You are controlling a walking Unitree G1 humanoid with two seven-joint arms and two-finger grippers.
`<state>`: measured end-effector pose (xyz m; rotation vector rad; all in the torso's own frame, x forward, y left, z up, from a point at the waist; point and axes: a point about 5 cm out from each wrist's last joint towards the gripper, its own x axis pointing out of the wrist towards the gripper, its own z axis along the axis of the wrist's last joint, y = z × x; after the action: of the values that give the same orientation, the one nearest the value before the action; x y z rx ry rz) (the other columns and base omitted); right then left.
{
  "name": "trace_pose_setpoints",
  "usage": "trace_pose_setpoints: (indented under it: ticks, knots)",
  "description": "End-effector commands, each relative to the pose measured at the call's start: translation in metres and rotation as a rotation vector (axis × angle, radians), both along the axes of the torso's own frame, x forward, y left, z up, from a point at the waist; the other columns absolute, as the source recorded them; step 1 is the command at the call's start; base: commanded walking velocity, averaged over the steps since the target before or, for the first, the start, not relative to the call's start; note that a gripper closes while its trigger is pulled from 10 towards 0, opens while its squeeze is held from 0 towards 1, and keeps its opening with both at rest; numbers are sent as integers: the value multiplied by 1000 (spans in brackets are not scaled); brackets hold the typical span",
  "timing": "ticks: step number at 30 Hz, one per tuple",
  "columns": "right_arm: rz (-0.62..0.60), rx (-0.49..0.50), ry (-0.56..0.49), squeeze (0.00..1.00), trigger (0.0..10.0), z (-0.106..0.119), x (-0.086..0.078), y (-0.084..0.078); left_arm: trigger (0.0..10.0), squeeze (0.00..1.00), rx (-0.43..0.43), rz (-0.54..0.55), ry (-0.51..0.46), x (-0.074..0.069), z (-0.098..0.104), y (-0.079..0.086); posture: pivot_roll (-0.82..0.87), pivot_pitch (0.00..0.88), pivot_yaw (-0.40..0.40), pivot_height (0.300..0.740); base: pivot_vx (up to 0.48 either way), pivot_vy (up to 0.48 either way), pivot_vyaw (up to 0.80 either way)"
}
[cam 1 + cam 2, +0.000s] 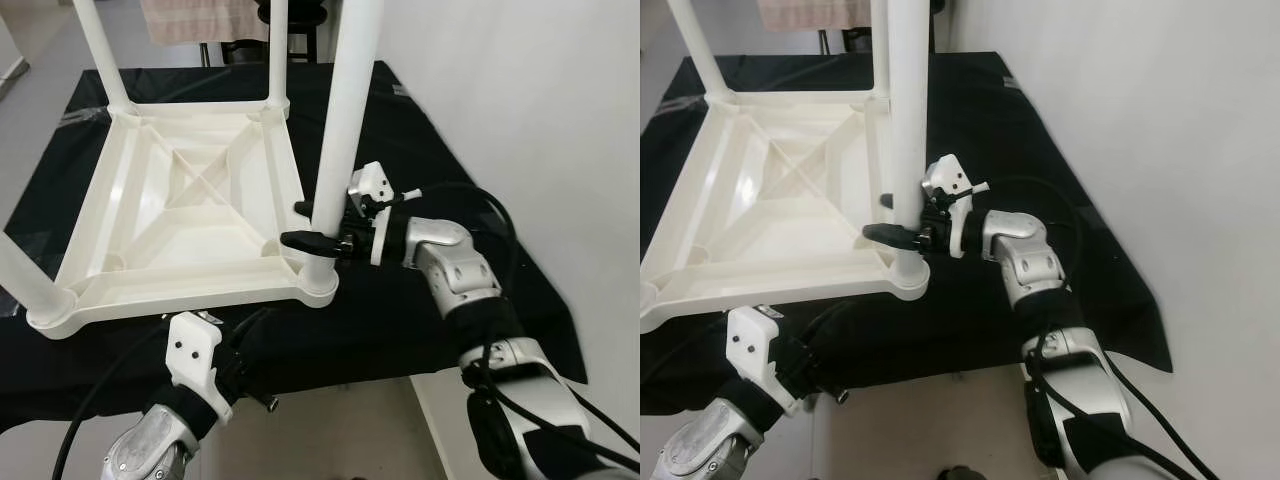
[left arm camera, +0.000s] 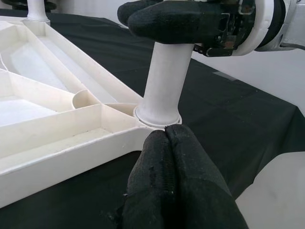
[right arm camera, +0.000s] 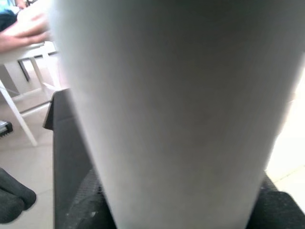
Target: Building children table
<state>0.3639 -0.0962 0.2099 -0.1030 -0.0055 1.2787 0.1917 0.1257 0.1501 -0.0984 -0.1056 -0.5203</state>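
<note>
In the left eye view, a white plastic children's table (image 1: pixel 190 215) lies upside down on a black cloth (image 1: pixel 430 150), and the right gripper (image 1: pixel 305 225) clasps the lower part of the white table leg (image 1: pixel 340 140) standing in the socket at the table's front right corner, nearest the robot. In the left wrist view, the left gripper (image 2: pixel 166 143) has its black fingers pressed together with nothing between them, its tips just beside that corner socket, while the right wrist view sees the leg's white tube (image 3: pixel 167 114) up close between its own fingers
</note>
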Motion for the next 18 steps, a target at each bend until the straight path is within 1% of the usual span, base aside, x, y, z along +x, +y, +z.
trace_pose_setpoints:
  ticks: [1, 2, 5, 6, 7, 8, 9, 10, 11, 12, 13, 14, 15, 16, 17, 18]
  knots:
    - [-11, 5, 14, 0, 0, -1, 1, -5, 10000, 0, -2, 7, 15, -1, -4, 0, 101, 106, -97, 740, 0, 0, 0]
    - [-11, -6, 6, 0, 0, -4, -1, -9, 10000, 0, -3, 7, 16, -2, -3, 0, 90, 110, -94, 740, 0, 0, 0]
    - [-13, -13, -3, 0, 0, -8, -5, -12, 10000, 0, -3, 6, 16, -2, -3, 0, 86, 115, -94, 740, 0, 0, 0]
    - [-32, -21, -13, 0, 0, -13, -10, -15, 10000, 0, -4, 6, 15, -2, -2, 0, 83, 123, -90, 740, 0, 0, 0]
    - [-75, -48, -27, 0, 0, -21, -18, -17, 10000, 0, -5, 6, 15, -3, -2, 1, 74, 131, -88, 740, 0, 0, 0]
    - [-75, -48, -27, 0, 0, -21, -18, -17, 10000, 0, -5, 6, 15, -3, -2, 1, 74, 131, -88, 740, 0, 0, 0]
    - [-138, -69, -28, 0, 0, -30, -25, -17, 10000, 0, -6, 7, 15, -3, -1, 2, 73, 133, -89, 740, 0, 0, 0]
    - [-365, -61, -35, 0, 0, -39, -27, -13, 10000, 0, -6, 7, 15, -4, 0, 3, 68, 141, -87, 740, 0, 0, 0]
    - [-716, -15, -8, 0, 0, -51, -32, -12, 10000, 0, -6, 7, 15, -4, 0, 5, 49, 152, -71, 740, 0, 0, 0]
    - [-972, 8, 26, 0, 0, -59, -38, -16, 10000, 0, -7, 7, 15, -4, 1, 7, 45, 154, -67, 740, 0, 0, 0]
    - [-972, 8, 26, 0, 0, -59, -38, -16, 10000, 0, -7, 7, 15, -4, 1, 7, 45, 154, -67, 740, 0, 0, 0]
    - [-1025, -14, 9, 0, 0, -65, -48, -10, 10000, 0, -7, 8, 15, -3, 1, 8, 43, 156, -60, 740, 0, 0, 0]
    - [-1025, -14, 9, 0, 0, -65, -48, -10, 10000, 0, -7, 8, 15, -3, 1, 8, 43, 156, -60, 740, 0, 0, 0]
    - [-955, -30, -45, 0, 0, -65, -58, 5, 10000, 0, -6, 8, 16, -3, 1, 8, 43, 155, -55, 740, 0, 0, 0]
    - [-955, -30, -45, 0, 0, -65, -58, 5, 10000, 0, -6, 8, 16, -3, 1, 8, 43, 155, -55, 740, 0, 0, 0]
    - [-810, -62, -88, 0, 0, -66, -60, 21, 10000, 0, -4, 8, 18, -2, 0, 9, 34, 137, -51, 740, 0, 0, 0]
